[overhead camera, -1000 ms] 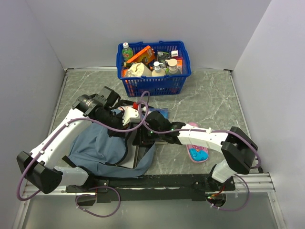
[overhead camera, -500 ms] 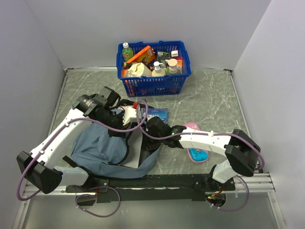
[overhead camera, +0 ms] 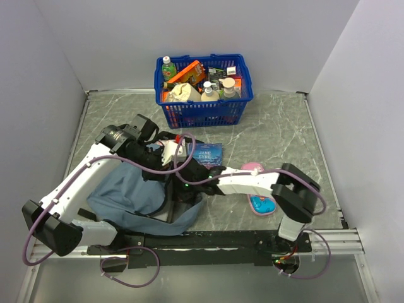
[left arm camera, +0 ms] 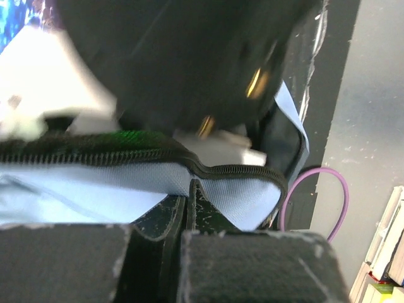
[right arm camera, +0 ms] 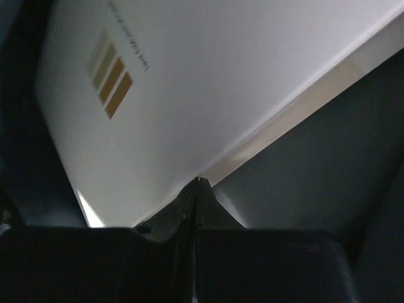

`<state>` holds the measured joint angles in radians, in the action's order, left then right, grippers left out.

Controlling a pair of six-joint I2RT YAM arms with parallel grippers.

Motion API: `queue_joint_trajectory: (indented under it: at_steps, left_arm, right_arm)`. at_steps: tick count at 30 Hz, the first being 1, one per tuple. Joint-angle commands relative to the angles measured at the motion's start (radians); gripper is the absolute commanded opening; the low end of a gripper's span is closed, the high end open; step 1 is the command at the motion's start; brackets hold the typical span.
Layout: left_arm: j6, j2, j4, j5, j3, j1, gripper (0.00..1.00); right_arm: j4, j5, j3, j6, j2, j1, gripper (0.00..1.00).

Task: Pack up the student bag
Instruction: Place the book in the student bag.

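The title "JANE EYRE" is showing in pale capitals on the blue book cover (overhead camera: 207, 153) that is lying flat just beyond the right side of the student bag (overhead camera: 123, 192). A white cover (right arm camera: 189, 82) in the right wrist view is carrying one fine line of print beside four tan and brown bars, and that line is staying too small to read. Well beyond the student bag, the bottles and packets in the blue basket (overhead camera: 203, 114) are showing labels too small to make out.

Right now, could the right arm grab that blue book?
Probably not yet: the blue book lies uncovered nearby, but the right pincer is in the student bag, shut and empty against the edge of a white book.
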<state>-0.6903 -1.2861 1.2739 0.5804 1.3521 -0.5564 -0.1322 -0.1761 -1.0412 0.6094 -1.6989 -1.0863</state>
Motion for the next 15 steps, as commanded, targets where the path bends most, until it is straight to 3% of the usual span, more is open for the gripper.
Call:
queue_joint_trajectory:
  at_steps: [1,2,4,5,8,15]
  left_arm:
    - [-0.038,0.031,-0.015,0.065,0.048,-0.010,0.01]
    - [-0.046,0.036,0.004,0.053,0.048,-0.010,0.01]
    - [-0.067,0.056,0.033,0.006,0.024,-0.010,0.01]
    - [-0.087,0.067,0.039,-0.049,-0.002,-0.002,0.01]
    - [-0.124,0.155,0.021,-0.100,-0.141,0.030,0.01]
    - [-0.112,0.191,-0.051,-0.088,-0.329,0.061,0.01]
  right_arm:
    - [0.259,-0.144,-0.198,0.009,-0.100,-0.015,0.02]
    - [0.246,-0.145,-0.226,0.007,-0.116,-0.015,0.13]
    - [0.203,-0.129,-0.249,-0.017,-0.099,-0.012,0.25]
    - [0.201,-0.106,-0.231,-0.022,-0.052,-0.009,0.36]
    - [0.230,-0.109,-0.088,-0.005,0.078,0.037,0.54]
    - [0.238,-0.180,0.231,-0.030,0.373,0.186,0.77]
